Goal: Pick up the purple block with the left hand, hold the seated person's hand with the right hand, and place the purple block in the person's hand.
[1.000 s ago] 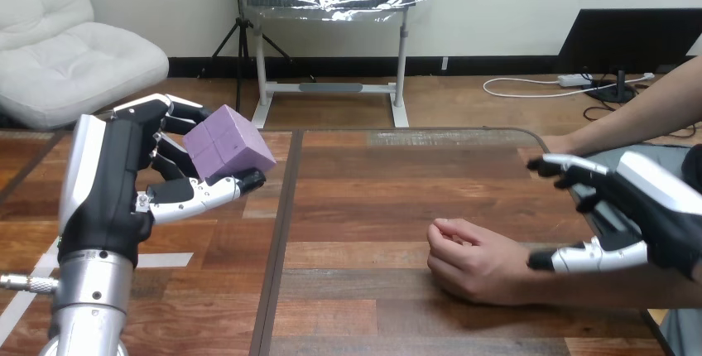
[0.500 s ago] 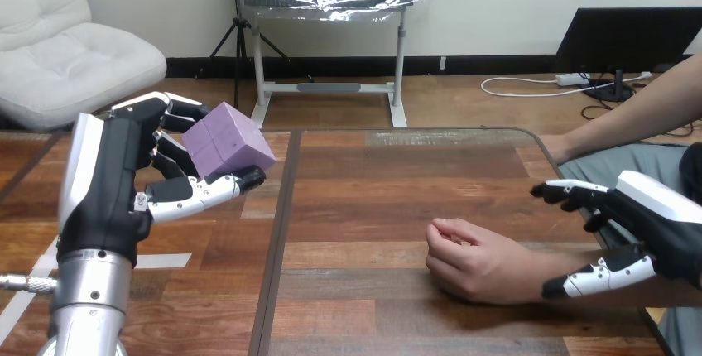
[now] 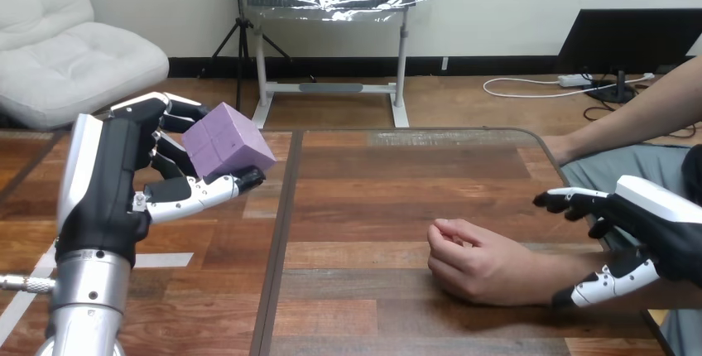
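Above table's (image 3: 397,174) left side: left hand (image 3: 112,182) grips purple block (image 3: 228,142).

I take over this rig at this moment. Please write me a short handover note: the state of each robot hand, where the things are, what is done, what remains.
The left robot hand is shut on the purple block, raised at the view's left.
The right robot hand is open, fingers and thumb spread either side of the person's wrist, not closed round it.
The person's hand rests on the table, fingers curled in.
Done: block picked up.
Left: hold the person's hand, then place the block in it.
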You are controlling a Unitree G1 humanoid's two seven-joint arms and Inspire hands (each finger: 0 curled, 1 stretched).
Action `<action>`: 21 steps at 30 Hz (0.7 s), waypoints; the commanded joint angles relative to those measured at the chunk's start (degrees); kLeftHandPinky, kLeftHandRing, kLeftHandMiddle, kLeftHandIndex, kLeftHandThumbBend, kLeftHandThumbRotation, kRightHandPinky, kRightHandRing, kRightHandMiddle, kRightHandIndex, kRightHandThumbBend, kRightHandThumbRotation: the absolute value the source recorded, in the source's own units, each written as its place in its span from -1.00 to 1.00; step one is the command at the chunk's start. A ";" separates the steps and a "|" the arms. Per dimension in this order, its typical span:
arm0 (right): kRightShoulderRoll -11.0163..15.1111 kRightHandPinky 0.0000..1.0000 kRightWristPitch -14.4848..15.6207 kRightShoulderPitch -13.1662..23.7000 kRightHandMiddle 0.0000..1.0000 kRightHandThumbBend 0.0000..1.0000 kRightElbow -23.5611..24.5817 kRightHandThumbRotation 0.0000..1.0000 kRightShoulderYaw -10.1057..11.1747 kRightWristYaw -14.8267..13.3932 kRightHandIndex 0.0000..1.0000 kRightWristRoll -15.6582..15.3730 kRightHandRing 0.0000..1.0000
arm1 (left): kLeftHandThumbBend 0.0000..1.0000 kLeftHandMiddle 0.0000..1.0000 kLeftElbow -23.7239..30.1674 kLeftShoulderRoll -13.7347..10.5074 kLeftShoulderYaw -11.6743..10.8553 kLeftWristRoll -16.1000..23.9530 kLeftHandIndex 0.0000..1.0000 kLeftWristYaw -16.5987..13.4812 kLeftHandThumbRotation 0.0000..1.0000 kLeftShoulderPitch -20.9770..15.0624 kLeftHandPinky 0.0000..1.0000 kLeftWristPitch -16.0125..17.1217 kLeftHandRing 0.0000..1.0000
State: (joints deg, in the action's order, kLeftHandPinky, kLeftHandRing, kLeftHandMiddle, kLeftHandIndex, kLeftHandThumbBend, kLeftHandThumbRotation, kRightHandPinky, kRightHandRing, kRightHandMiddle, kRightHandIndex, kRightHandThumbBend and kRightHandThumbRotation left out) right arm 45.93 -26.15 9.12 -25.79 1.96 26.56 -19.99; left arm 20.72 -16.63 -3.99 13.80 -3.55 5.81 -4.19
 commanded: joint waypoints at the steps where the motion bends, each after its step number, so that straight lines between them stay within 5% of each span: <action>1: 2.56 0.42 -0.16 2.44 0.75 0.97 1.18 -0.53 -0.68 0.48 0.75 -0.19 0.69 | 0.14 -0.25 1.65 0.53 -1.22 -0.33 -0.15 0.06 -1.00 -2.15 -0.46 0.87 -0.35; 4: 2.73 0.41 1.62 2.23 0.75 0.99 1.92 -0.54 -0.90 0.91 0.75 -1.04 0.69 | 0.15 -0.25 1.57 0.44 -1.29 -0.23 -0.15 0.08 -1.00 -2.15 -0.46 1.20 -0.35; 21: 3.37 0.39 1.34 2.68 0.73 1.00 0.47 -0.82 -3.36 0.88 0.73 -3.96 0.67 | 0.14 -0.25 1.49 0.85 -1.37 -0.72 -0.16 0.46 -1.00 -2.40 -0.47 1.29 -0.35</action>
State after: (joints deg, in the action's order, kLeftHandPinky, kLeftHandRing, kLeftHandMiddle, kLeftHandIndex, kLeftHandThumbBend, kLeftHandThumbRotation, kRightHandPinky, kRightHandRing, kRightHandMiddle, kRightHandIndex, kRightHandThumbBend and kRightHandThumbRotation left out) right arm 47.59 -25.44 9.18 -25.09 -0.05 27.37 -23.12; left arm 20.72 -16.55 -4.50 13.77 -3.15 5.81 -4.19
